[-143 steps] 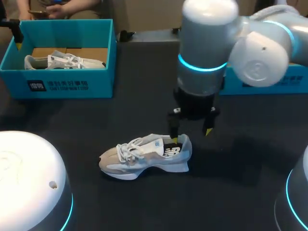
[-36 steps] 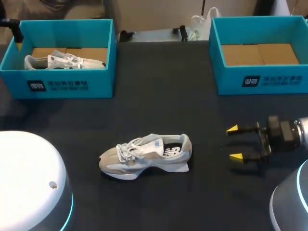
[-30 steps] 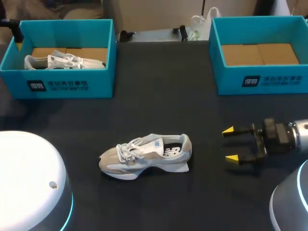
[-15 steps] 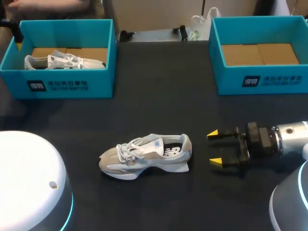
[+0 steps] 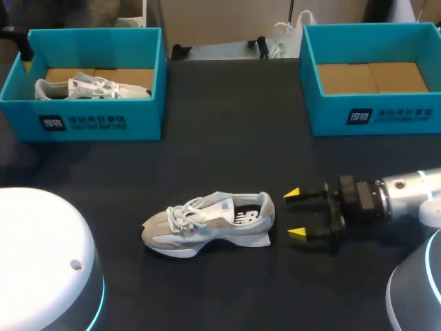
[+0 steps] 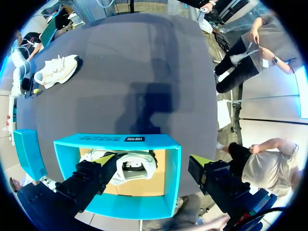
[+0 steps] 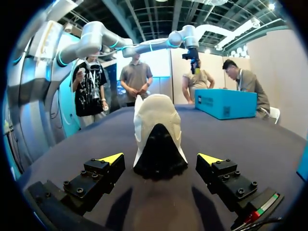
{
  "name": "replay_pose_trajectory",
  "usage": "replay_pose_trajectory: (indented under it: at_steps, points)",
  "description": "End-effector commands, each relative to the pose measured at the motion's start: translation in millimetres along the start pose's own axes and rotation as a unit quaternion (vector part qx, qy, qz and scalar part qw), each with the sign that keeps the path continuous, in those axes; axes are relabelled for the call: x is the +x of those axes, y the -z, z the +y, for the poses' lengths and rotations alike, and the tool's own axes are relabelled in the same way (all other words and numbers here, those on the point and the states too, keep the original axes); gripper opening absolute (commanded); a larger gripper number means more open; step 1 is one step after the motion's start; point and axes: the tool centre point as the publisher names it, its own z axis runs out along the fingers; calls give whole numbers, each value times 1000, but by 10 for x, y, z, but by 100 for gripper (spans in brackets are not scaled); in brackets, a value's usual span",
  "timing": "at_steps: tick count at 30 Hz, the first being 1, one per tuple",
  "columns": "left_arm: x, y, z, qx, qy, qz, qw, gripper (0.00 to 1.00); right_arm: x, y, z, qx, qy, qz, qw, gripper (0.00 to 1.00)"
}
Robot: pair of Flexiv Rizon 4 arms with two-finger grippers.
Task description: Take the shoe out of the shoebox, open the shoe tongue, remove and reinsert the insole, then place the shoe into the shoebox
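Shoe (image 5: 207,222) stands on its sole on the desk (image 5: 227,138), around the middle and toward the near edge, toe to the desk's left and heel to its right. That puts the first step behind us: it is out of any box. Its laces look tied over the tongue, and the collar shows a dark inside. No loose insole lies on the desk. Whether the tongue and insole steps are done cannot be told from here. By my reading the boxing step is certainly left.

One shoebox (image 5: 372,117) sits at the far right corner with nothing on its cardboard floor, and it looks the likely home. The left shoebox (image 5: 96,121) at the far left corner holds a second shoe (image 5: 93,88).

My right arm (image 5: 406,193) comes in low from the desk's right edge, lying nearly level with the surface. The right tool (image 5: 295,214) points at the heel, released, its yellow tips spread wide and just short of the shoe, touching nothing. From that wrist, the heel (image 7: 159,139) stands straight ahead of the tool (image 7: 160,158), centred on the gap.

The left tool (image 6: 153,161) hangs above the left shoebox (image 6: 115,139), looking straight down. It is released too, fingers wide over the second shoe (image 6: 132,166), grasping nothing.
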Motion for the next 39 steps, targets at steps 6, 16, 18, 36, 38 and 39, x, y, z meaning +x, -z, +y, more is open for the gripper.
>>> replay_pose_trajectory:
  at_steps: [6, 16, 18, 36, 38, 39]
  points:
    - [2, 2, -10, -1, 0, 1, 1000, 100, -35, -237, 14, 6, 4, 6, 1000, 100]
    - [2, 2, -10, -1, 0, 1, 1000, 100, 19, -360, 55, 10, 10, 14, 1000, 100]
    - [2, 2, -10, -1, 0, 1, 1000, 100, 33, -382, 67, 15, 11, 18, 1000, 100]
    - [2, 2, -10, -1, 0, 1, 1000, 100, 45, -526, 98, 31, 14, 31, 999, 100]
    - [2, 2, -10, -1, 0, 1, 1000, 100, 40, -548, 106, 33, 13, 33, 999, 100]
    - [2, 2, -10, -1, 0, 1, 1000, 100, 37, -558, 110, 36, 13, 34, 999, 100]
